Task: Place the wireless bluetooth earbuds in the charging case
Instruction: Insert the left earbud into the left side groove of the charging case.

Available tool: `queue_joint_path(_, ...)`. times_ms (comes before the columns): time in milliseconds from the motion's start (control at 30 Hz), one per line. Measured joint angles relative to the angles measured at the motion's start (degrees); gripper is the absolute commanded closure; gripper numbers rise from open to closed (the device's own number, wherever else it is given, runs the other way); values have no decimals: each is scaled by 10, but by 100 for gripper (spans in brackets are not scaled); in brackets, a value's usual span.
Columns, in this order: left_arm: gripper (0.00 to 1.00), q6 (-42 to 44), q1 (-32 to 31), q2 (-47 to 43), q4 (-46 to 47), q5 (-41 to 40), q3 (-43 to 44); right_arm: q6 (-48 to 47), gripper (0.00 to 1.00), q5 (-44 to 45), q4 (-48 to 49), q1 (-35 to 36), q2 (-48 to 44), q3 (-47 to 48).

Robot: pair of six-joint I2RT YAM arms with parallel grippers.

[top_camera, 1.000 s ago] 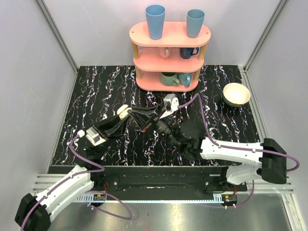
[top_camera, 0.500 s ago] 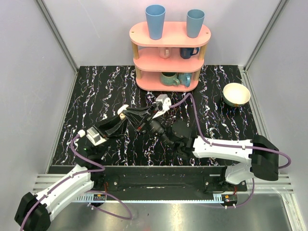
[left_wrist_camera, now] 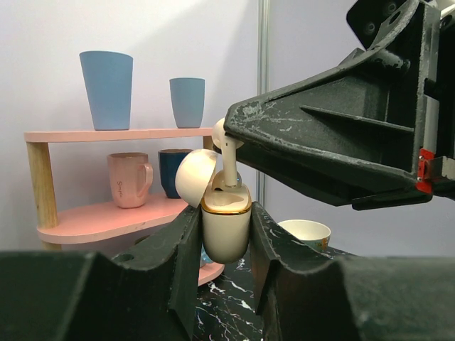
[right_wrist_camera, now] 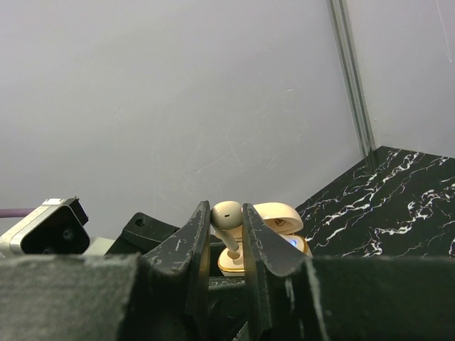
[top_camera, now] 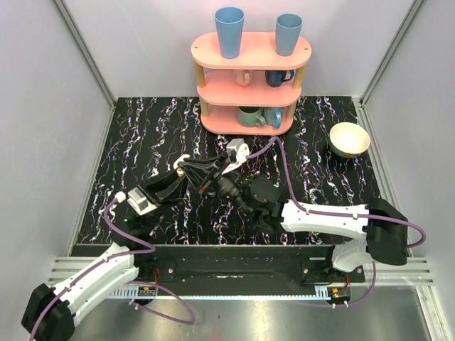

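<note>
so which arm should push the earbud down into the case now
Right. The right gripper pinches the earbud, its stem at the mouth of the open charging case. The left gripper is clamped on the case, holding it upright.

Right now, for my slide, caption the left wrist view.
Left gripper clamps open charging case; right gripper holds earbud at its opening.

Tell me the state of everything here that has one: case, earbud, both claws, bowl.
charging case: lid open, upright, in left claw.
earbud: in right claw, stem down at case opening, unseated.
left claw: shut on charging case.
right claw: shut on earbud.
bowl: upright.
</note>
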Motion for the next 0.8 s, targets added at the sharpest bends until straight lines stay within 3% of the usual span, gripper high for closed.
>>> queue_joint_path(800, 100, -12, -5, 11, 21, -14, 0, -5, 87, 1, 12, 6, 12, 0)
